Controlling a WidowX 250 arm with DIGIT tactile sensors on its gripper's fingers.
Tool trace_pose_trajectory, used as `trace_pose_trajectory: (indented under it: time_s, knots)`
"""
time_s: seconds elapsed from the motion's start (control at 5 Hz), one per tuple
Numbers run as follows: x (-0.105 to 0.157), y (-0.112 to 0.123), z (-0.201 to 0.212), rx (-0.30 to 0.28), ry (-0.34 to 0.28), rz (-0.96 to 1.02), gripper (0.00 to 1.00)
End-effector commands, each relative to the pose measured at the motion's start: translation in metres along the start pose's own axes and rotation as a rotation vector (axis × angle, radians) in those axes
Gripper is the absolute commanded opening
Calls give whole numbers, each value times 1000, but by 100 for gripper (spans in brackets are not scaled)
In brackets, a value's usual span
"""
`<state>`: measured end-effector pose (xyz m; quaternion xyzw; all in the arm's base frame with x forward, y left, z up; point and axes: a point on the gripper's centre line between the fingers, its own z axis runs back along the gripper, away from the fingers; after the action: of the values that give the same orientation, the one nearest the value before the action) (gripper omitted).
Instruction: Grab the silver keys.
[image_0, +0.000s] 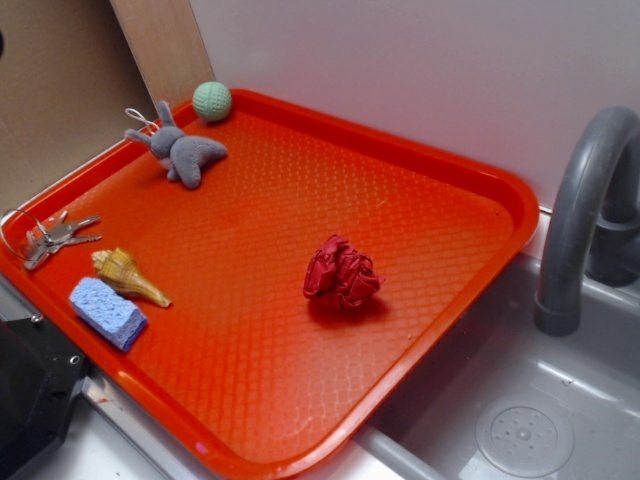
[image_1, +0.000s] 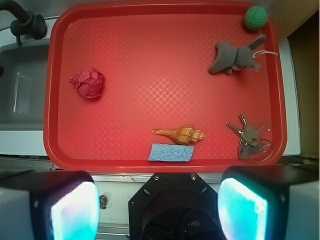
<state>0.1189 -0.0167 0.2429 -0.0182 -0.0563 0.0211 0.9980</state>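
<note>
Keys (image_1: 248, 136) hug the tray (image_1: 150, 60) rim, ring overhanging; tool (image_1: 159, 207) released, well apart.

keys (image_0: 58, 236) (image_1: 248, 134), small silver-grey bunch, fanned flat on a thin wire ring, in tray corner, ring overhanging the rim

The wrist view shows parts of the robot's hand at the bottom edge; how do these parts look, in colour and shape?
The hand has two wide fingers with black outer shells and pale pads that glow cyan-white toward the inner faces. Between them sits a black, roughly octagonal housing with small screws along its upper edge. No cables or printed markings show on it. The exterior view shows only a black block at the lower left, too cropped to identify.
</note>
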Motion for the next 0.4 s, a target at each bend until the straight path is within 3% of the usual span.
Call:
trace_pose_trajectory:
  time_s: [0.0,0.2]
  knots:
    - [0,0,0,0,0,0,100]
    - [38,34,-27,24,-12,158,100]
